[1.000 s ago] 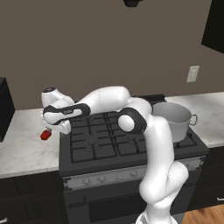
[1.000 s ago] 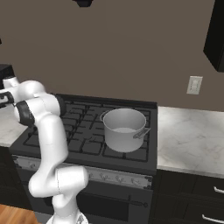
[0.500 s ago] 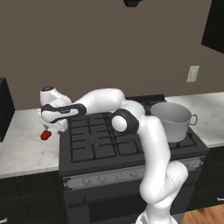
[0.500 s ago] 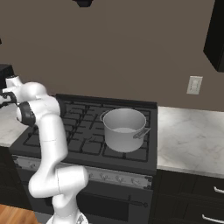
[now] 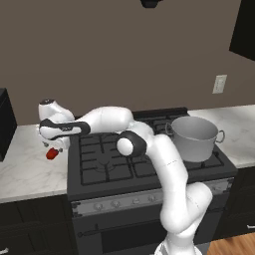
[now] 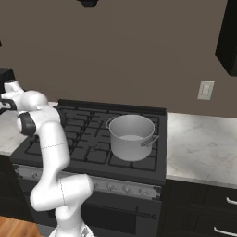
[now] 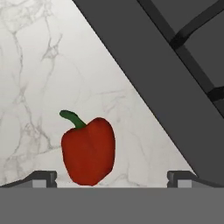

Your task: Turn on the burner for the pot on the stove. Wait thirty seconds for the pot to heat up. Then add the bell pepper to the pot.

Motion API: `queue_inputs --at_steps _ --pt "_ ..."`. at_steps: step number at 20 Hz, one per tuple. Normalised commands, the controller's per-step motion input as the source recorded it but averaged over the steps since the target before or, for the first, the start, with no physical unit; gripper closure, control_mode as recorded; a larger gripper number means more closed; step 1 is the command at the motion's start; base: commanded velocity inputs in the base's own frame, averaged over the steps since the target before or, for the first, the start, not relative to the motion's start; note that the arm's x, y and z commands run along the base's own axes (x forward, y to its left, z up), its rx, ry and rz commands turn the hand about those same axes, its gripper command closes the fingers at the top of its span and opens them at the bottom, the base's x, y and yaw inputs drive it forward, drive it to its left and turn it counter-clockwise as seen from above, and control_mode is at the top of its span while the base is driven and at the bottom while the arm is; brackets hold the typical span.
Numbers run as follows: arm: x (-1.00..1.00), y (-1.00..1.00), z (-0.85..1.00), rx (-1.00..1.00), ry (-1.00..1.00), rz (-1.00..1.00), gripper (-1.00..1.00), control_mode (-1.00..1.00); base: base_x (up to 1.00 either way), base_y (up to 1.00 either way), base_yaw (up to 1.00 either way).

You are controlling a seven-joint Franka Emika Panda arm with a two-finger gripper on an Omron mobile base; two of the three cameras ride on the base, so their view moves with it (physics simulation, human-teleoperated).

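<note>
since a second ago the arm has swung further out over the counter, bringing the gripper above the bell pepper; fingers spread wide, nothing held; pepper sits toward the 7 o'clock tip, so closing may knock it rolling; stove edge at 2 o'clock; pot well apart.
</note>
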Motion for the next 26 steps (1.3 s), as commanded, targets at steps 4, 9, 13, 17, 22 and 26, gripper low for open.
queue_inputs --at_steps 4,9,13,17,22,26 --pt "0.02 0.04 -0.32 0.0 0.0 0.0 -1.0 -1.0 0.0 0.0 0.0" --pt "0.04 0.0 -0.38 0.0 0.0 0.0 -1.0 -1.0 0.0 0.0 0.0" --pt "0.04 0.0 -0.39 0.0 0.0 0.0 -1.0 -1.0 0.0 0.0 0.0" --pt "0.03 0.0 -0.39 0.0 0.0 0.0 -1.0 -1.0 0.0 0.0 0.0" --pt "0.16 0.0 -0.32 0.0 0.0 0.0 -1.0 -1.0 0.0 0.0 0.0" --pt "0.11 0.0 -0.34 0.0 0.0 0.0 1.0 -1.0 0.0 0.0 0.0"
